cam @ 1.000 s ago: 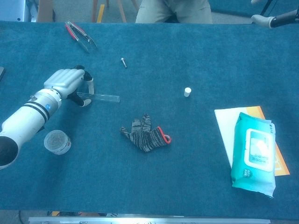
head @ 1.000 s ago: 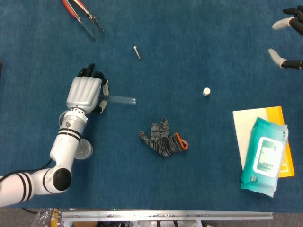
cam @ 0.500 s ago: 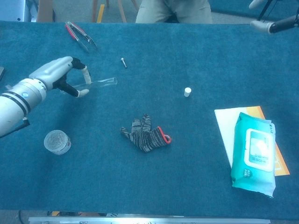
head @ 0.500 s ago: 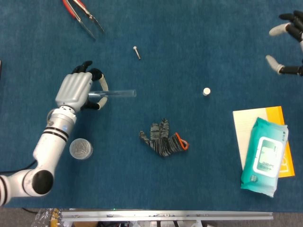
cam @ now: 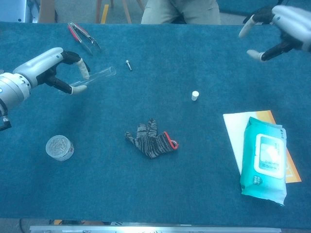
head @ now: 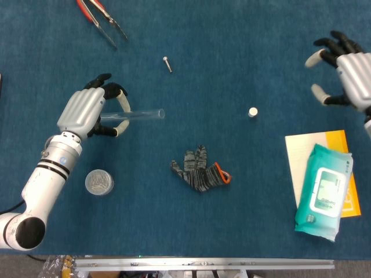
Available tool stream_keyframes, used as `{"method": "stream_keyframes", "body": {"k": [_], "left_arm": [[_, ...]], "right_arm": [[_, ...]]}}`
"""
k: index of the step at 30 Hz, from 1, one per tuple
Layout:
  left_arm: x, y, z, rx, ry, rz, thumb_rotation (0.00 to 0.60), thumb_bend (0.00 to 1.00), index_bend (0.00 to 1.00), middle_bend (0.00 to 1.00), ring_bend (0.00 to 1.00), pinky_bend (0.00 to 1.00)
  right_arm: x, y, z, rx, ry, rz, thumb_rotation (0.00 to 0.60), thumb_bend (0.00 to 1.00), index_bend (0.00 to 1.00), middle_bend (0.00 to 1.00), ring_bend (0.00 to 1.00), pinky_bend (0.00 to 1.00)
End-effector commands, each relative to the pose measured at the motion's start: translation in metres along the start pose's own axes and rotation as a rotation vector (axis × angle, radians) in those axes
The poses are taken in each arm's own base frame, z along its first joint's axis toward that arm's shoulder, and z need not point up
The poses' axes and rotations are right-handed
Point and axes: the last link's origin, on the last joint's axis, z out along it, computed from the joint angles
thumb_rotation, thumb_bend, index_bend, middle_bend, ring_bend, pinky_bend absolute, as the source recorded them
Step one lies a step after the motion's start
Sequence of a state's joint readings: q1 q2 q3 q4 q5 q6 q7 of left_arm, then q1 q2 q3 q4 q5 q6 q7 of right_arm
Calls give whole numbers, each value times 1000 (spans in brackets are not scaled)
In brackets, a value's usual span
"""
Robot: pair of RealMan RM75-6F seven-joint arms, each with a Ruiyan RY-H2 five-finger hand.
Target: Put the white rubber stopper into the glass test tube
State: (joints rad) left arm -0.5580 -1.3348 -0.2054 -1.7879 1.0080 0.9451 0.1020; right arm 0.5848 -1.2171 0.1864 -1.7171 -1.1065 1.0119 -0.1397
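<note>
My left hand (head: 88,111) (cam: 44,68) holds the glass test tube (head: 139,115) (cam: 97,77) above the blue table, its open end pointing right. The white rubber stopper (head: 253,112) (cam: 195,95) stands alone on the cloth, right of centre. My right hand (head: 346,74) (cam: 279,23) hovers at the far right with fingers spread, holding nothing, well to the right of the stopper.
A grey knit glove (head: 200,171) lies in the middle. A round lidded jar (head: 99,182) sits at the lower left. Red-handled tongs (head: 102,20) and a small bolt (head: 167,63) lie at the back. A teal wipes pack (head: 323,190) rests on a yellow-white booklet (head: 301,152) at the right.
My left hand has lifted the test tube off the cloth. My right hand has come into view from the far right edge towards the stopper.
</note>
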Motion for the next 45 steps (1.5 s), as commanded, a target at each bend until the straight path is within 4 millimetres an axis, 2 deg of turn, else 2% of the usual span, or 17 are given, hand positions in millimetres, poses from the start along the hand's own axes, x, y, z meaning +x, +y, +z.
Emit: {"method": "stream_keyframes", "body": {"k": [1,12,23,35,45], "left_arm": [[2,0,-1,-2,-1,1,600,326,561,301,65,81],[6,0,-9,-11,12,26,600,327,561,301,66,81],[9,-2,-17,-16,14,24,600,327,561,299,66,81],[10,-9,-19,-13,5,12,600,327,560,298,66,81],[11,-14,-19,-10,4,5,600,327,560,297,66,81]], "right_arm": [[-13,-4,3,6,-33,-19,600,301,393,211,21,151],[-52,-23,13,38,-110,-95,600,293,423,222,27,151],[-87,-39,22,41,-165,-92,600,292,423,222,27,151],[-111,-48,33,25,-199,-92,600,287,423,222,27,151],[-119,-52,42,20,-203,-89,600,287,424,222,27,151]]}}
